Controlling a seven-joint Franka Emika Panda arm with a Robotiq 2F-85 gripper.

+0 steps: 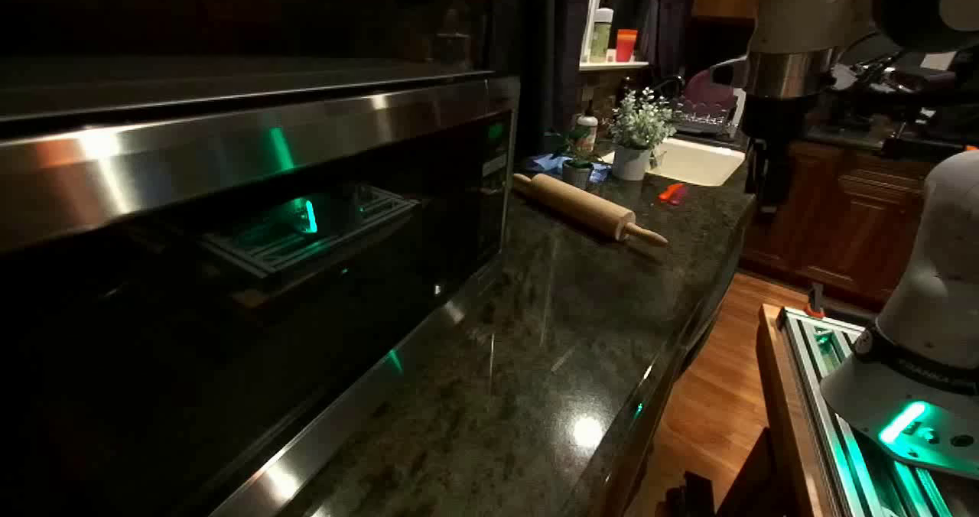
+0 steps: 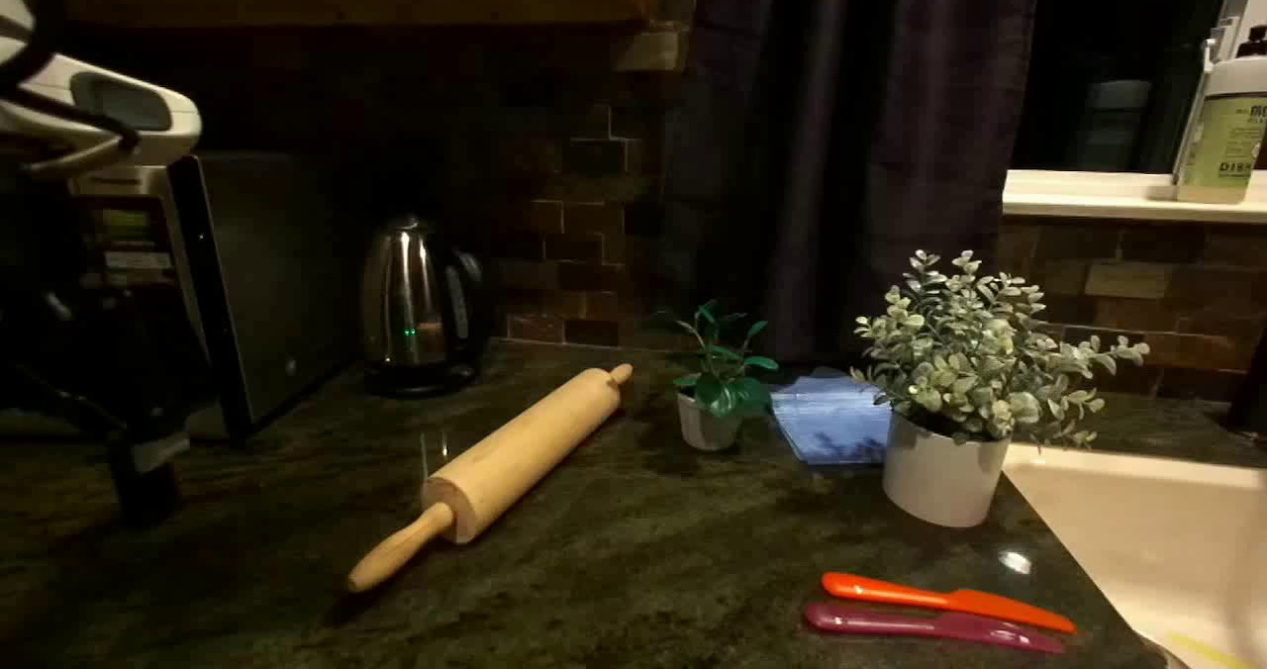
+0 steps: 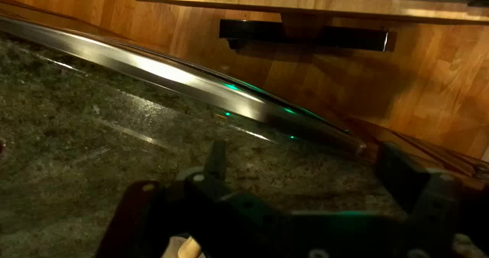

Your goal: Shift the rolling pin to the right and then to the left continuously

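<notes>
Light is dim, with white glare on the countertop [image 1: 551,356].

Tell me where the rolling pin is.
In an exterior view, the rolling pin lies left of centre on the countertop, its far end between the kettle and the small potted plant.

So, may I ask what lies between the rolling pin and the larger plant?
Past the rolling pin, a small plant, then a flat blue item, in an exterior view.
</notes>
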